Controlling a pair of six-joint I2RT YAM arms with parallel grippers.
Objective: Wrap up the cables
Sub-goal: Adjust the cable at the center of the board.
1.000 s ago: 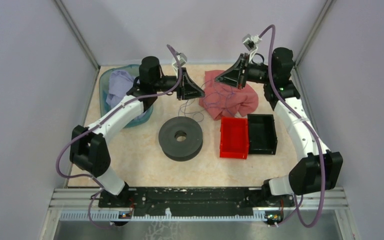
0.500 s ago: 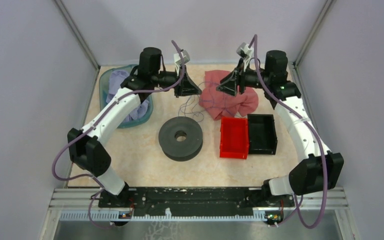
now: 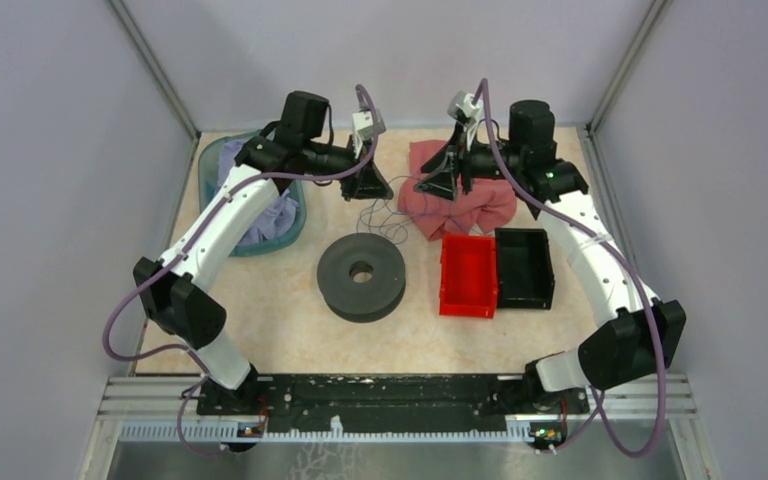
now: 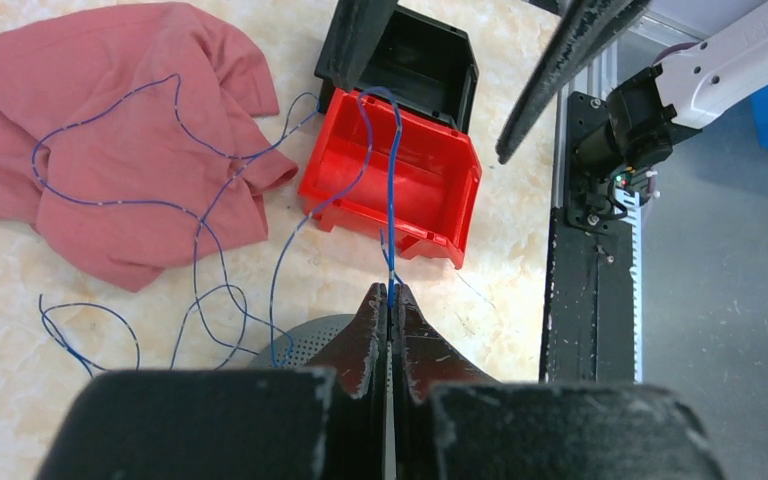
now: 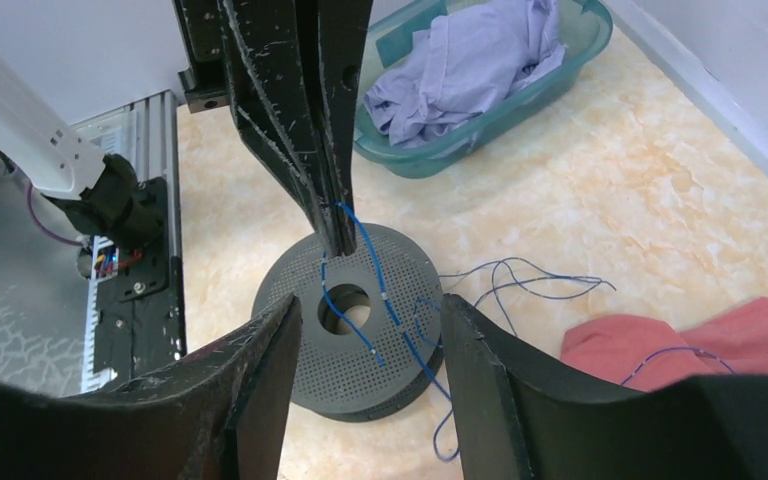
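While the left hand [image 4: 390, 292] pinches the thin blue-grey cable [image 4: 393, 185] between fully closed tips, the right hand [image 5: 365, 312] hangs just beside it w/ jaws apart & nothing in them. The step looks like a re-grip early in the wrapping, since no turns show on the round spool [image 3: 361, 277]. The rest of the cable lies in loose loops on the bench [image 3: 280, 320] & across the pink cloth [image 4: 110, 130], near the spool. Next move, prob.: the right hand takes the strand further along w/o dragging the cloth, then it gets led round the spool. The left wrist view shows the pinch itself & the strand arcing up against the red bin [image 4: 435, 195]. The right wrist view shows the free end dangling over the spool's hole. The top view gives the arm layout, but the cable is barely visible there.
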